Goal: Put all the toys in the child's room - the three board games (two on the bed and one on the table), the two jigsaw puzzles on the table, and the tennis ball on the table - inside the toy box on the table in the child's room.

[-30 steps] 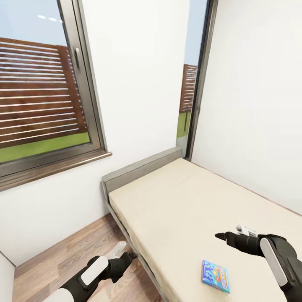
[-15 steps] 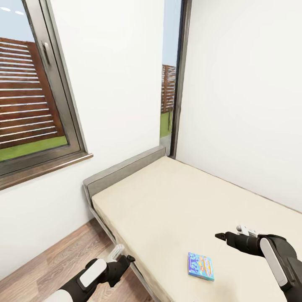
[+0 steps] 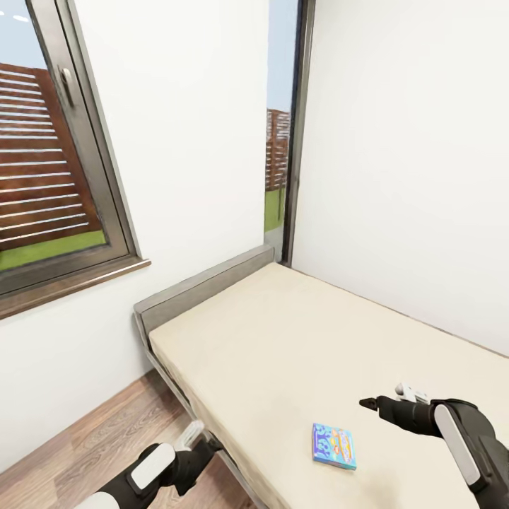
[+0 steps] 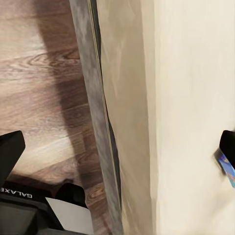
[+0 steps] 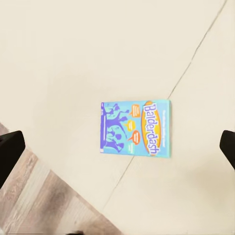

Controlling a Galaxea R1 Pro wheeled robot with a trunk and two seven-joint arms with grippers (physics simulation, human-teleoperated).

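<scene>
— Where is the right arm?
— It reaches out level over the bed (image 3: pixel 297 332), its right claw (image 3: pixel 369 404) empty and spread wide above the mattress, just beside the blue board game (image 3: pixel 334 446).

— And that box?
— It lies flat on the mattress near the bed's front edge, "Balderdash" legible on it (image 5: pixel 135 128).

— The left arm?
— Low over the wood floor (image 3: pixel 92 438) beside the bed frame; the left claw (image 3: pixel 194 433) is parted, holding nothing.

"Balderdash" on blue game box (image 5: pixel 135 128); "GALAXEA" on robot's base (image 4: pixel 19 208)
</scene>
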